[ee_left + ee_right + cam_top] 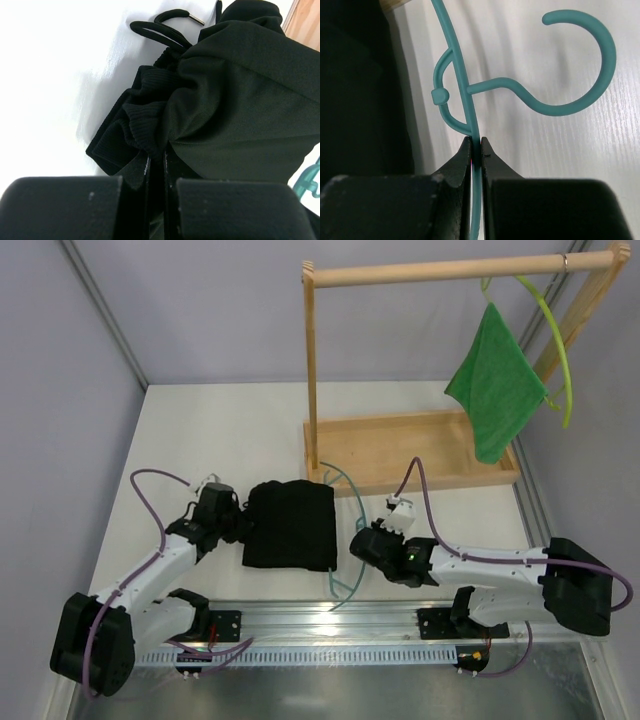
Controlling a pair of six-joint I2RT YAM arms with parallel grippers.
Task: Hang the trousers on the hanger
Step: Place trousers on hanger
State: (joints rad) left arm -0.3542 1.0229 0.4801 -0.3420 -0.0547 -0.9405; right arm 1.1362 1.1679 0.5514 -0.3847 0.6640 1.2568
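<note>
White worktop (230,430) fills the space between pale grey walls, with a metal rail along its near edge where the two arms are bolted. Toward the middle of that near edge lie the trousers (290,525), folded into a black, roughly square bundle. The left pincer (232,525) reaches them from the left edge's side and is clenched on the ribbed waistband, the fabric bunching between its fingers; a black drawstring (170,25) loops out onto the worktop just beyond. Just beside the bundle's right edge is the hanger (490,86), held just above the worktop, its hook pointing toward the right edge. Whether its far arm runs under the fabric I cannot tell. The right pincer (476,147) is clamped on the hanger's thin bar close below the hook's neck.

Toward the far right corner stands a shallow wooden tray (400,430) carrying a wooden rack (450,270). From the rack's rail a yellow-green hanger (555,330) holds a green cloth (495,390), which hangs down over the tray.
</note>
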